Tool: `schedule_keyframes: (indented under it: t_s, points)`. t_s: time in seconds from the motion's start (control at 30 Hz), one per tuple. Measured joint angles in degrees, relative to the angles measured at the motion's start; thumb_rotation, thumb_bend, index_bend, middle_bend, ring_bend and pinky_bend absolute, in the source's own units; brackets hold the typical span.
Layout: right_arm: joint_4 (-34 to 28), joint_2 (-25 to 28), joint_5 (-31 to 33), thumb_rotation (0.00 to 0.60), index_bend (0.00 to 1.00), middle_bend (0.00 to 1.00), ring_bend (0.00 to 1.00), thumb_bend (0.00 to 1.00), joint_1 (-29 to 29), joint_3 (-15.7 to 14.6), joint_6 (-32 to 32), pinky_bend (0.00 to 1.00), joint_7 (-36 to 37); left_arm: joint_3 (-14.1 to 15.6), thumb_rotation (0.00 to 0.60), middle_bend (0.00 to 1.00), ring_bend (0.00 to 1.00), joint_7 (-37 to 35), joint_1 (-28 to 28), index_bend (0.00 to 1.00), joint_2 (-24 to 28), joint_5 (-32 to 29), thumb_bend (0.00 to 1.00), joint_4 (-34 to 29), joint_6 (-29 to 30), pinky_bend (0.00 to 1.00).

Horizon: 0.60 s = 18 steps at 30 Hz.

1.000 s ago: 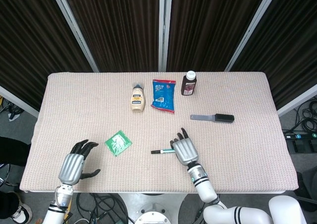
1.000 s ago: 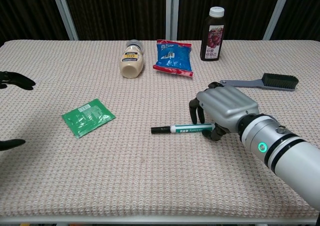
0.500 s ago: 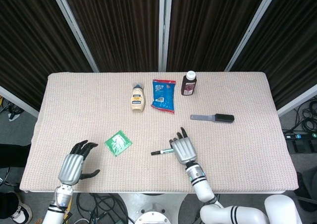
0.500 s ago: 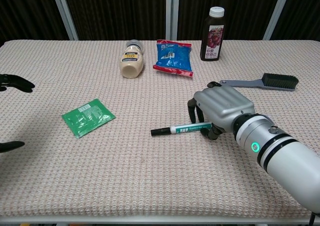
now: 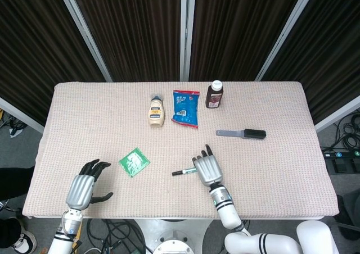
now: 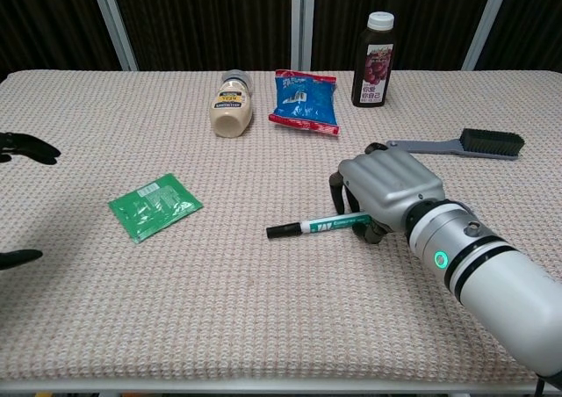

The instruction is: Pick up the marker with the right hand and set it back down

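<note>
Change: the marker (image 6: 318,226) has been tilted since a second ago, its capped end still near the table (image 6: 263,318).
Right hand (image 6: 386,191): fingers closed around the marker's rear end.
Left hand (image 5: 84,187): open, nothing held.
Meaning: the lift is judged just begun.

The beige woven-cloth table (image 5: 84,113) carries a green flat packet (image 5: 134,162) at lower left, a cream squeeze bottle (image 5: 156,110), blue snack bag (image 5: 186,108) and dark juice bottle (image 5: 214,94) at upper centre, and a grey-handled black brush (image 5: 241,133) at right.

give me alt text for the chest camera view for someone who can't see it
The robot's right hand grips one end of a green-and-white marker on a beige woven table. To its left is a green packet, and behind them are a tipped sauce bottle, a blue snack bag, a dark juice bottle and a brush.
</note>
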Motion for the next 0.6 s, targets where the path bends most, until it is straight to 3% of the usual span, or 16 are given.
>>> schedule_keyframes:
  t_s: [0.3, 0.6]
  points:
    - [-1.7, 1.7, -2.6, 0.600, 0.62, 0.58, 0.27, 0.33, -1.0, 0.6, 3.2, 0.13, 2.8, -0.7, 0.600, 0.21, 0.11, 0.4, -0.3, 0.23, -0.3, -0.6, 0.09, 0.2, -0.3, 0.17]
    - [-5.5, 6.1, -4.2, 0.600, 0.62, 0.58, 0.27, 0.33, -1.8, 2.8, 6.6, 0.14, 3.0, -4.9, 0.600, 0.21, 0.13, 3.0, -3.1, 0.23, -0.5, -3.6, 0.09, -3.2, -3.1, 0.25]
